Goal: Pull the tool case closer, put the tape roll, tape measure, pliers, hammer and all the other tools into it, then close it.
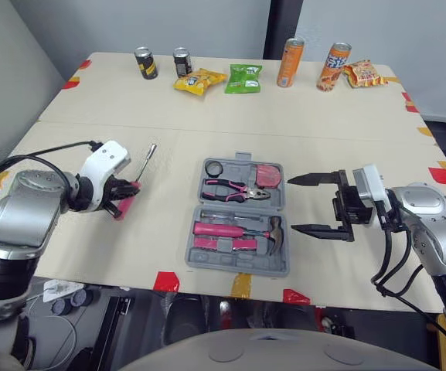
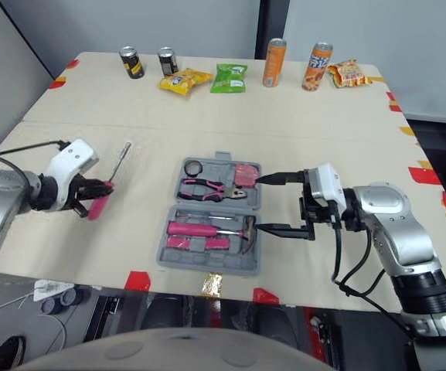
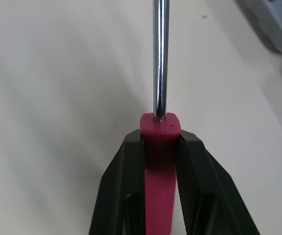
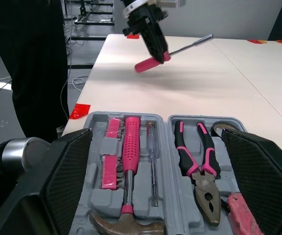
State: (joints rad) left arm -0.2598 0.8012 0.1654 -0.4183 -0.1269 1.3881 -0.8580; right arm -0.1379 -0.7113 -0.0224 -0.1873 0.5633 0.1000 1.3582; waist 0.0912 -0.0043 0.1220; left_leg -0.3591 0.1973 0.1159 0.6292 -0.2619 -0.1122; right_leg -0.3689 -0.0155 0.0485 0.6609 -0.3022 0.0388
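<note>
Table: pale top; red tape and yellow tape patches along the near edge.
Tool case: grey, lying open and flat near the table's front edge, between the two grippers.
Tape roll: black ring, in the far half of the case, left corner.
Pliers: pink-and-black handles, in the far half, just nearer than the tape roll.
Tape measure: pink, in the far half, right corner.
Hammer: pink grip, steel head toward the right, lying across the near half.
Slim screwdriver: seated in its slot beside the hammer, on the hinge side.
Pink bit holder: seated on the hammer's other side, toward the case's front edge.
Loose screwdriver: pink handle, bright steel shaft; outside the case, well to its left, tilted with the shaft pointing away across the table, apparently lifted off the top.
Left gripper: jaws pinching the pink handle of the loose screwdriver, one finger on each side.
Right gripper: jaws spread wide, holding nothing; fingertips just beside the case's right edge, pointing toward it.
Far edge: two dark cans, yellow snack bag, green snack bag, two orange cans, orange-red snack bag, all well apart from the case.
</note>
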